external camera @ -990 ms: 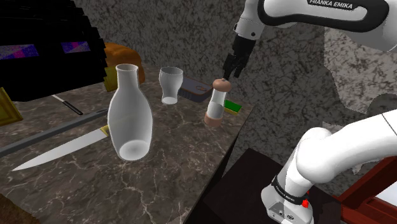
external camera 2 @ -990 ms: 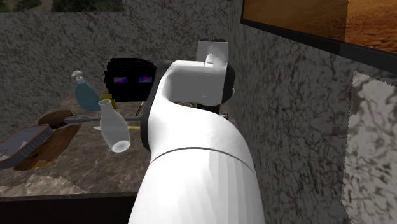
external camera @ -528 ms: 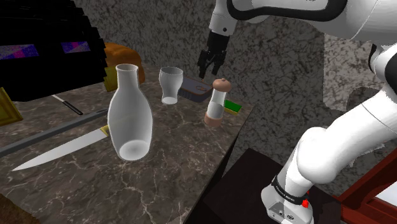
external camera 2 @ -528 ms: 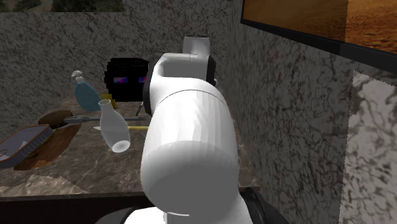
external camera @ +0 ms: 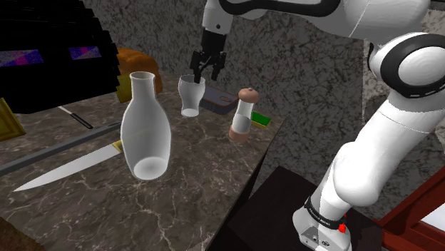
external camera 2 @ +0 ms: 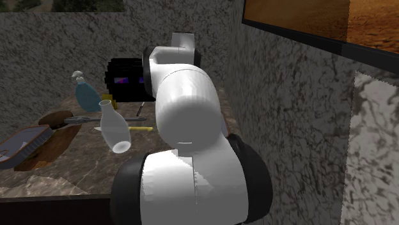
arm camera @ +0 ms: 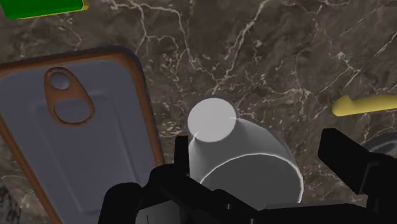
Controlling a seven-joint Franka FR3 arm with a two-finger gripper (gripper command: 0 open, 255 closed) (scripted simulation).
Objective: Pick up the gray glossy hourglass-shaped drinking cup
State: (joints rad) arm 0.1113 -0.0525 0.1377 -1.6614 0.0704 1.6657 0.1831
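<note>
Half there: claw (external camera: 202, 73) spread open, hovering just above cup (external camera: 191, 96), upright at far side of bench (external camera: 178, 189), just left of flat case (external camera: 221, 104). Drop straight down, centre on the narrow waist, close gently. Looks glossy, probably slippery.

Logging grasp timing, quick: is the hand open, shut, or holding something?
Hand: open, holding nothing; the cup sits below its fingers, not clasped.
</note>
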